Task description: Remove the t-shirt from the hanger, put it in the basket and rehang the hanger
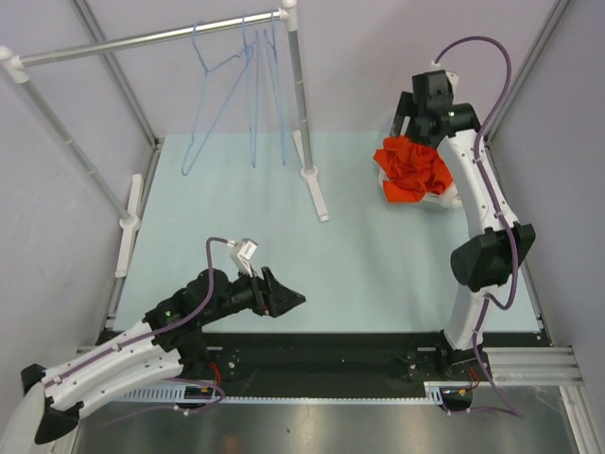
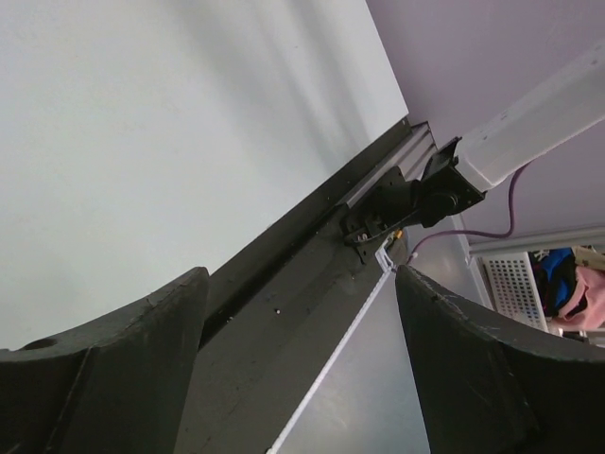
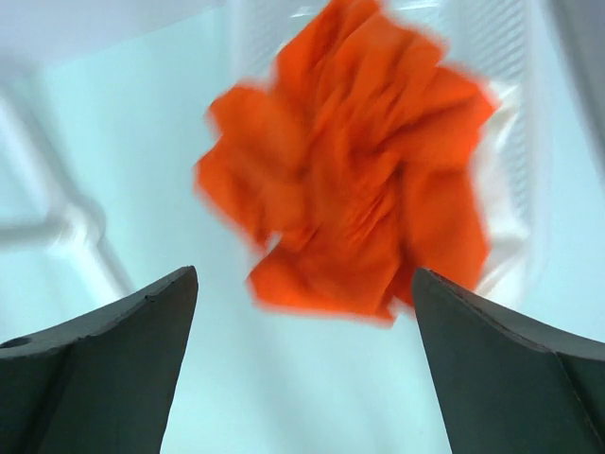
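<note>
The orange t-shirt (image 1: 413,167) lies crumpled on a white basket at the back right of the table; it fills the upper middle of the right wrist view (image 3: 350,170). Bare blue wire hangers (image 1: 232,90) hang from the rack's rail (image 1: 142,40) at the back left. My right gripper (image 1: 408,115) is above the shirt, open and empty (image 3: 302,312). My left gripper (image 1: 288,298) is low near the table's front, open and empty (image 2: 301,312), far from the shirt and hangers.
The rack's white feet (image 1: 315,194) and upright pole (image 1: 298,85) stand at back centre; a second foot (image 1: 128,222) is at the left edge. The white basket (image 3: 510,170) shows under the shirt. A black strip (image 2: 284,312) runs along the table's near edge.
</note>
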Controlling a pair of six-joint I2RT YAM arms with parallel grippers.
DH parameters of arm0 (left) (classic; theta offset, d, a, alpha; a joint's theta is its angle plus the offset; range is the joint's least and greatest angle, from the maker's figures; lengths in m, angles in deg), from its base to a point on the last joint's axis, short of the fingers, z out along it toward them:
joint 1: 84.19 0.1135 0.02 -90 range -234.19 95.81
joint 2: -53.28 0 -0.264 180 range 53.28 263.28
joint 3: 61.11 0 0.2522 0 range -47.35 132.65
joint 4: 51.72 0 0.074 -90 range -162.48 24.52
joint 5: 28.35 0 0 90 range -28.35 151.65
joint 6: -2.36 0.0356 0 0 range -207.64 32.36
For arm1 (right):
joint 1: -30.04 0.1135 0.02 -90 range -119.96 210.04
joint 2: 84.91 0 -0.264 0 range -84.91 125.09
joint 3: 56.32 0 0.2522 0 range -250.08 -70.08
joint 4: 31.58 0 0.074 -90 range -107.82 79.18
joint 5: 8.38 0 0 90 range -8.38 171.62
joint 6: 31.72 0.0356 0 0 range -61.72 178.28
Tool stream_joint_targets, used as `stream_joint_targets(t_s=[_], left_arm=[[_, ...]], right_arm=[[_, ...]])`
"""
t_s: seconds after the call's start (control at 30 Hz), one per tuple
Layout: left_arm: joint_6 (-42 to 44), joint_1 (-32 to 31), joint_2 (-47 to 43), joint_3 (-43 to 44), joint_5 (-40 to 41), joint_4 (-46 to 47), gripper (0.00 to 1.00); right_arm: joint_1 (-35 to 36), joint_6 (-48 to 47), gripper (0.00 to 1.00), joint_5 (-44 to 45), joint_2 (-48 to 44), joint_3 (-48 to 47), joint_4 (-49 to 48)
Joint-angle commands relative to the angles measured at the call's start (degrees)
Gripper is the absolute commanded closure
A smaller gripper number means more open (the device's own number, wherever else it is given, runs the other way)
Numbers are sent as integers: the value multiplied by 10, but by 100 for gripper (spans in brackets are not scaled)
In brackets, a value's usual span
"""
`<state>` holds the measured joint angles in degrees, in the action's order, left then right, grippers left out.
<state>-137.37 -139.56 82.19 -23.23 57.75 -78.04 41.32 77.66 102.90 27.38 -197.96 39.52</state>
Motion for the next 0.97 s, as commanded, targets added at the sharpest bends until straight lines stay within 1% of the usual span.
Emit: stream_joint_targets(t_s=[0.0,0.03,0.07,0.1,0.13,0.17,0.2,0.23,0.27,0.3,0.33,0.37,0.4,0.43,0.5,0.53,0.57,0.6,0.63,0.67,0.73,0.77,0.87,0.9,0.93], left_arm=[[-19,-3,47,15,-73,53,15],[-21,-3,61,16,-86,70,15],[-24,-3,73,21,-94,75,15],[-30,-3,93,22,-111,82,15],[-34,-3,99,22,-120,96,15],[-39,-3,104,21,-124,103,15],[-46,-3,106,16,-126,109,15],[-49,-3,103,10,-127,119,15],[-54,-3,99,-3,-126,123,15],[-55,-3,94,-10,-125,123,15],[-55,-3,83,-20,-124,147,14],[-56,-3,75,-42,-124,155,14],[-60,-3,55,-57,-123,174,14],[-64,-3,42,-74,-124,185,14],[-82,-3,13,-129,-120,217,14],[-89,-3,-15,-147,-114,227,14],[-102,-3,-35,-184,-113,238,14],[-110,-3,-52,-202,-112,259,14],[-116,-3,-90,-219,-111,266,14],[-128,-3,-108,-248,-105,271,14],[-135,-3,-146,-274,-102,270,14],[-136,-3,-181,-288,-96,264,14],[-130,-3,-247,-296,-80,216,14],[-128,-3,-258,-298,-80,203,14],[-128,-3,-270,-301,-82,202,13]], right_arm=[[106,24,0,-14,-124,117,-16],[125,36,0,-18,-142,148,-28],[148,47,0,-22,-165,220,-55],[166,71,0,-29,-206,255,-72],[201,83,0,-40,-231,300,-92],[216,94,0,-70,-256,341,-135],[229,125,0,-83,-280,431,-160],[260,139,0,-93,-336,473,-186],[274,154,0,-126,-362,514,-244],[289,164,0,-147,-395,608,-279],[308,191,0,-169,-453,650,-313],[321,205,0,-188,-491,699,-374],[333,217,0,-188,-523,777,-399],[351,238,0,-187,-594,817,-421],[359,268,0,-165,-660,876,-440],[363,281,1,-160,-700,934,-448],[366,290,0,-155,-766,959,-449],[368,299,0,-147,-805,987,-447],[369,323,0,-133,-839,1030,-435],[370,333,1,-124,-909,1054,-429],[370,355,0,-107,-975,1110,-407],[370,376,0,-102,-1040,1127,-400],[370,401,0,-103,-1105,1176,-399],[370,404,0,-101,-1088,1179,-402],[371,402,0,-129,-1079,1181,-438]])
